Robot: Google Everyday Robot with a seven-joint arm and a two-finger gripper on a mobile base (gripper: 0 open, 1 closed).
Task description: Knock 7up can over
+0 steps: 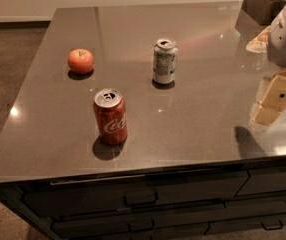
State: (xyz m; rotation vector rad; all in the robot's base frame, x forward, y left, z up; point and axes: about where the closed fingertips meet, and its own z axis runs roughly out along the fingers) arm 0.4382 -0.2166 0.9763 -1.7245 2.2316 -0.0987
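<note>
The 7up can (pixel 164 61), silvery-white with green markings and a silver top, stands upright near the middle of the dark counter (pixel 198 124). My gripper (pixel 277 100) is at the right edge of the view, white arm above and beige end below. It hangs high over the counter, well to the right of the can and a little nearer the front. It touches nothing that I can see.
A red cola can (pixel 110 116) stands upright front left of the 7up can. A red apple (pixel 80 61) lies to the left. A dark box (pixel 263 4) sits at the back right corner. Drawers (pixel 143 199) run below the counter's front edge.
</note>
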